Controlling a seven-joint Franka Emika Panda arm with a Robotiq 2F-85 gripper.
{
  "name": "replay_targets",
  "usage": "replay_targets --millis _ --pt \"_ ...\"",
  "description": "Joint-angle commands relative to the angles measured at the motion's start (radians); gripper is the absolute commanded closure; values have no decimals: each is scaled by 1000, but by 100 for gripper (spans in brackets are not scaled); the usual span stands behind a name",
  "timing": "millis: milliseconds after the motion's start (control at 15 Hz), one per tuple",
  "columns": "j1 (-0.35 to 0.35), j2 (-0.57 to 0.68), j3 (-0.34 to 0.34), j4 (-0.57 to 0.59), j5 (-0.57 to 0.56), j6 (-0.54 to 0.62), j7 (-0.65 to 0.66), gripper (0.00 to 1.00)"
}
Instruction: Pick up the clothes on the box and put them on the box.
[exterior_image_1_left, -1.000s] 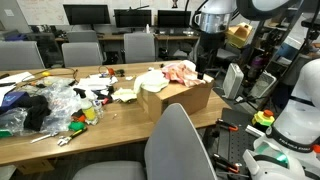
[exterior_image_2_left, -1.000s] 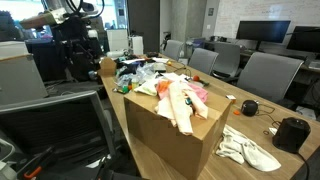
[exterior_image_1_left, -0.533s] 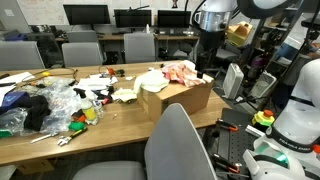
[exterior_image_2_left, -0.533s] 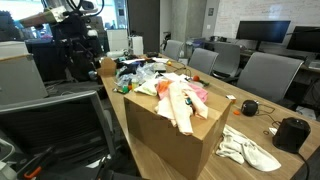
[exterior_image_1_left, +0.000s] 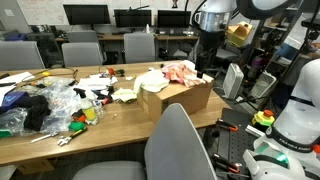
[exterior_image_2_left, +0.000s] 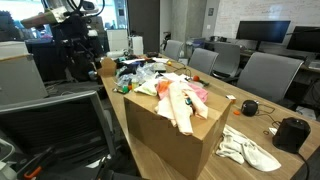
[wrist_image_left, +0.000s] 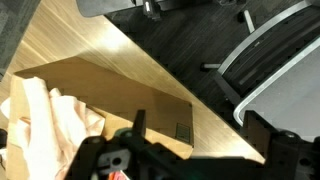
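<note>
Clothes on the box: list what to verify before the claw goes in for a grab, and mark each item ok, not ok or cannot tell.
1. Claw open with nothing in it: ok.
2. Clothes heaped on top of the box: ok.
3. Claw lined up above the clothes: not ok; in the wrist view they lie off to one side of it.
4. Peach-beige garment free of the others: cannot tell; it hangs over the box's edge.
5. Box standing flat on the table: ok.
</note>
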Motion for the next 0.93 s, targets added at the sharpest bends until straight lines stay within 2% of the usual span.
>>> replay_targets --millis 0,133,467,867 --pt "-34 23 -9 60 -48 25 50 0" --pt "-61 30 -24 96 -55 32 87 0" --pt "-120 62 -109 206 2 -9 126 0" --pt "-165 105 -208 286 112 6 155 0"
